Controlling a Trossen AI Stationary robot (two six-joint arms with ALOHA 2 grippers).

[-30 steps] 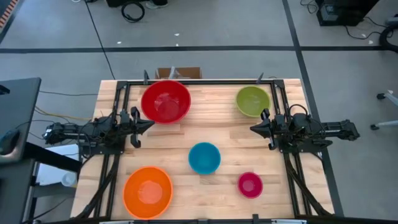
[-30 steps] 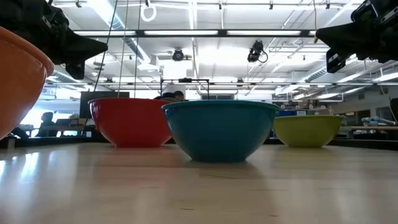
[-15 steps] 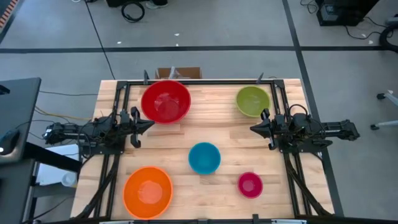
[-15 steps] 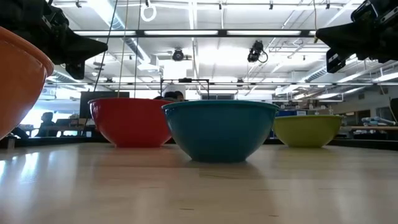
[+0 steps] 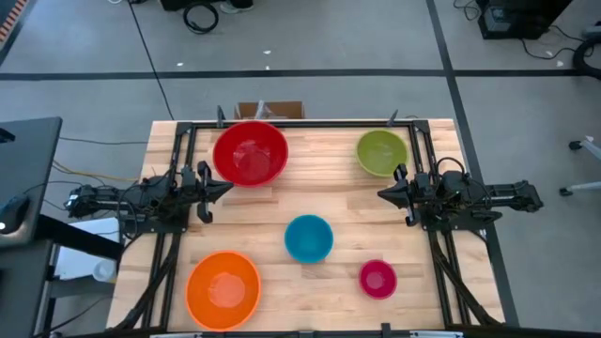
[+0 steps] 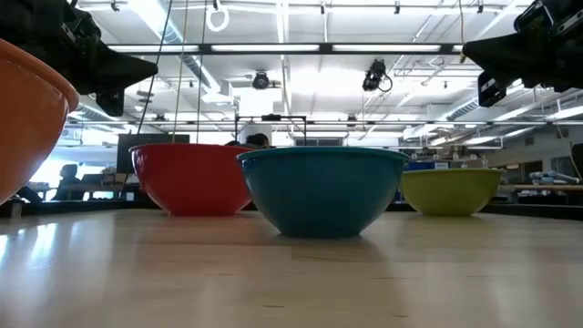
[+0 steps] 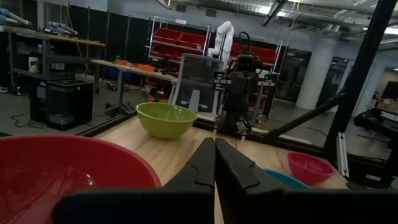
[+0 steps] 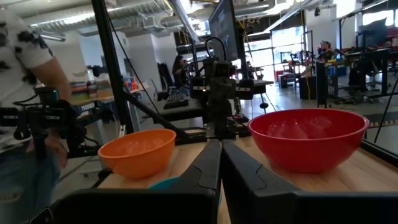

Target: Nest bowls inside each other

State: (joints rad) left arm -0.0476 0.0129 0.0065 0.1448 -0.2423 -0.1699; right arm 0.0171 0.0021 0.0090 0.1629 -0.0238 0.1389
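Note:
Five bowls stand apart on their bases on the wooden table: red bowl point(image 5: 250, 153) far left, lime green bowl point(image 5: 381, 152) far right, blue bowl point(image 5: 309, 238) in the middle, orange bowl point(image 5: 223, 290) near left, pink bowl point(image 5: 377, 279) near right. My left gripper point(image 5: 225, 188) hovers shut at the left edge, pointing toward the table's middle, beside the red bowl. My right gripper point(image 5: 383, 193) hovers shut at the right edge, facing it, just near of the green bowl. Both hold nothing.
Black frame rails point(image 5: 178, 160) run along the table's left and right sides under the arms. A cardboard box point(image 5: 270, 110) sits past the far edge. A person point(image 8: 25, 112) stands beyond the near side. Bare wood lies between the bowls.

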